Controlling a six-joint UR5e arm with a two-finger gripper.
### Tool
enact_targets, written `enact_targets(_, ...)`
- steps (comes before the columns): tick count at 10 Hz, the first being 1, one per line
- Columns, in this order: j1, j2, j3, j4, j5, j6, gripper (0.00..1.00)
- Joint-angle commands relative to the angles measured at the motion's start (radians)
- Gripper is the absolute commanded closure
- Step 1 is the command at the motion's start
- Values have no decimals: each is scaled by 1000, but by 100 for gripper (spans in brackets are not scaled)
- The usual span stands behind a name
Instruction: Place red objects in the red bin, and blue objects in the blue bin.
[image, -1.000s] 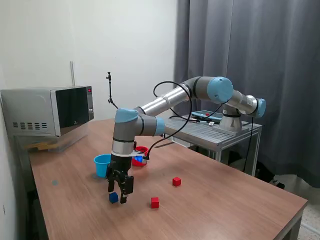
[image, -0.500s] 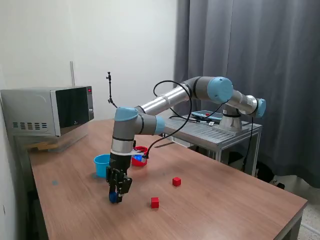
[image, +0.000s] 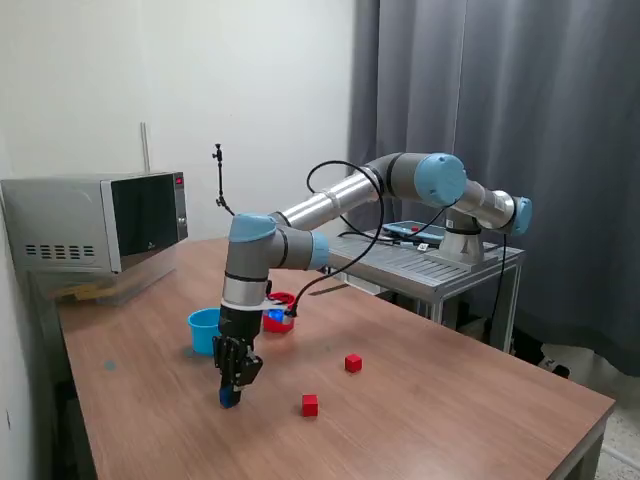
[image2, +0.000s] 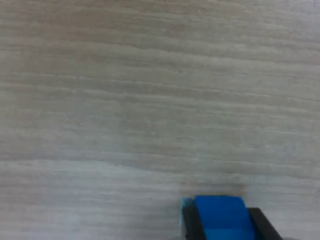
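A small dark blue cube (image: 229, 398) rests on the wooden table, and my gripper (image: 231, 391) is shut on it from above. The wrist view shows the blue cube (image2: 220, 218) pinched between two dark fingers (image2: 190, 225), just over the wood grain. Two small red cubes lie to the exterior view's right, one (image: 310, 404) close by, one (image: 353, 363) farther off. Behind my arm stand the light blue cup (image: 204, 330) and the red cup (image: 283, 312), which has something blue showing at its near side.
A microwave (image: 100, 222) sits at the table's back on the exterior view's left. A metal cart (image: 430, 262) carrying the arm's base stands beyond the table to the exterior view's right. The table edge (image: 590, 420) runs near the curtain.
My gripper stayed over the blue cube, and its fingers went from spread to shut on the cube.
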Motion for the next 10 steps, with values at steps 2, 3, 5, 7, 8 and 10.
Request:
enact_targets(2, -5, -81, 43, 0, -23, 11, 100)
enact_targets(3, -14, -166, 133, 0, -82, 11, 100)
enact_targets(5, -57, -265, 289, 2, -103, 26, 100)
enact_targets(7, -87, -342, 372, 5, -137, 38, 100)
enact_targets(8, -90, -353, 381, 6, -161, 40, 100)
enact_targets(10, -124, -368, 380, 8, -166, 57, 100)
